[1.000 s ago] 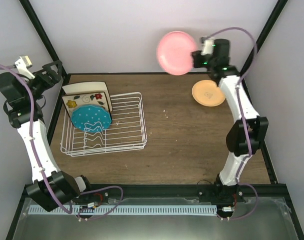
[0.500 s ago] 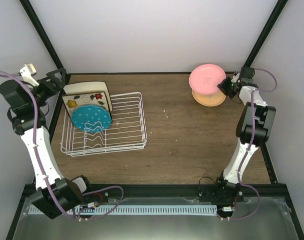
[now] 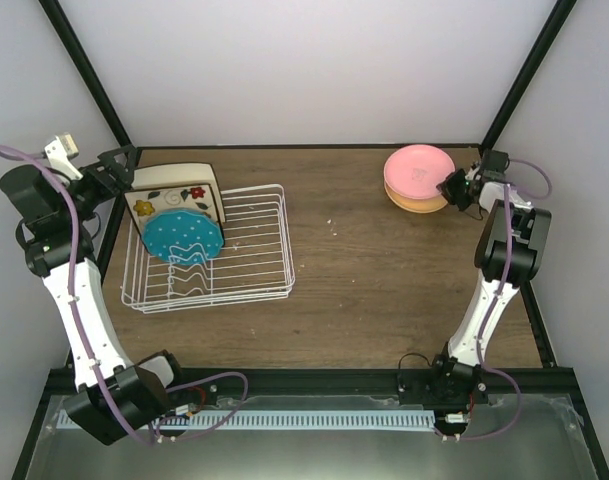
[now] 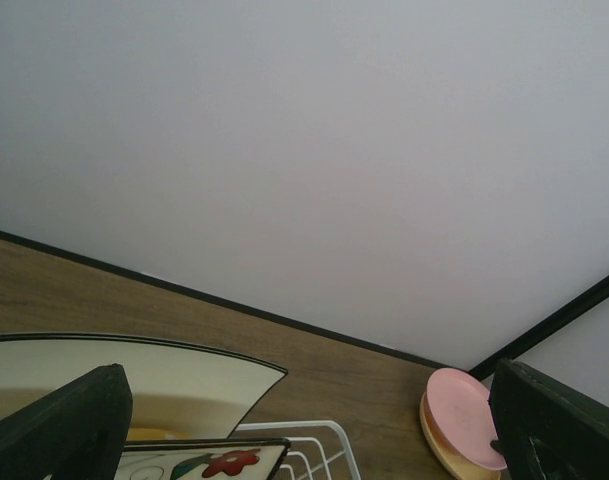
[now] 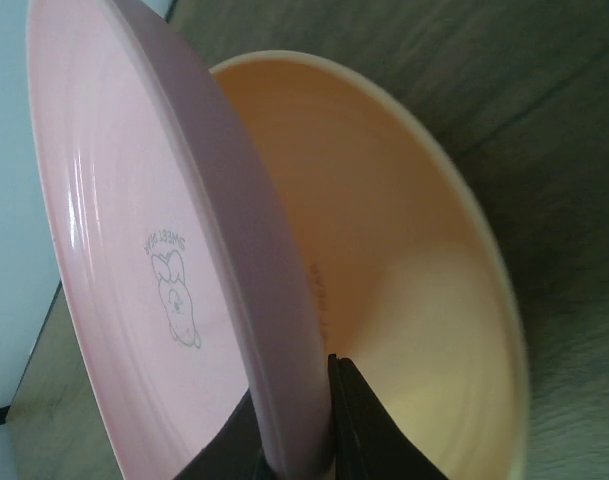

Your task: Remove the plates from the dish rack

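Observation:
At the back right, my right gripper (image 3: 454, 187) is shut on the rim of a pink plate (image 3: 418, 170). This pink plate (image 5: 134, 250) is held tilted over a pale-orange plate (image 5: 414, 260), with one finger (image 5: 369, 425) between the two. The white wire dish rack (image 3: 254, 250) stands at the left. In it, upright, are a teal dotted plate (image 3: 182, 237), a square flowered plate (image 3: 169, 204) and a plain cream square plate (image 3: 174, 176). My left gripper (image 3: 114, 166) hovers open over the rack's back left corner, above the cream plate (image 4: 114, 365).
Black frame posts (image 3: 84, 80) rise at both back corners and pale walls close in the table. The left arm leans along the table's left edge and the right arm along its right edge. Brown tabletop (image 3: 374, 280) lies between the rack and the stacked plates.
The right arm has carried the pink plate from high in the air down and to the right, onto the pale-orange plate. The left gripper has shifted slightly towards the rack.

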Available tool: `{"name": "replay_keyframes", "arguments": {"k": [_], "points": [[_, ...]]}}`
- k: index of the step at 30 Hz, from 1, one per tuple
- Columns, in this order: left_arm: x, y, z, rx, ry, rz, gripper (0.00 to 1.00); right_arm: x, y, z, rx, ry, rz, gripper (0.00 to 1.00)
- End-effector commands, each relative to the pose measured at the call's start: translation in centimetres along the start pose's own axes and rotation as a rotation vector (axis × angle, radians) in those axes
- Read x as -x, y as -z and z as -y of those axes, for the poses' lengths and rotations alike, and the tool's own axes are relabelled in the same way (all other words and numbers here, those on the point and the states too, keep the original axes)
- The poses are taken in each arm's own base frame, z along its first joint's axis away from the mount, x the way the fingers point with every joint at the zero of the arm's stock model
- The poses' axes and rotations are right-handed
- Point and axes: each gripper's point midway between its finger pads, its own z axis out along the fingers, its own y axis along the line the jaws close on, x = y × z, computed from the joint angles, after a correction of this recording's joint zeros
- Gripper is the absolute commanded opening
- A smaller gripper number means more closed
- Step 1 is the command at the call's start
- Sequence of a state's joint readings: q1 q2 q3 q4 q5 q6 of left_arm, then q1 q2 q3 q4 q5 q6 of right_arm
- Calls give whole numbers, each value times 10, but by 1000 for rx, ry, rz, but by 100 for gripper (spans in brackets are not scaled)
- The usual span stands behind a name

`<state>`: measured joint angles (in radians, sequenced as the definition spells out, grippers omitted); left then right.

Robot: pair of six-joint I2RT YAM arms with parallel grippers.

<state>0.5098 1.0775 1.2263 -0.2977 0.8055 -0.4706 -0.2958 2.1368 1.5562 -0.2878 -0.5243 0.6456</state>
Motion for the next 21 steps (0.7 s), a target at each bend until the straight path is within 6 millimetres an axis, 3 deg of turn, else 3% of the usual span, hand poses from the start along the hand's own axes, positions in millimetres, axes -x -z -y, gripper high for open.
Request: {"name": "replay_keyframes", "arguments": {"k": [1,6,15,21], "points": [[-6,4,3,5,-15,-13,100,13,0,8,2,-16,41,5],[-6,3,2,7,-9,-17,100,11,-4,16,-13,-24,31,15],[-7,2,1,5,-4,-18,100,0,-7,22,-30,38,-24,56],[-9,0,-1,-2,2,-24,100,-4,10,19,-75,123,-36,63]]}}
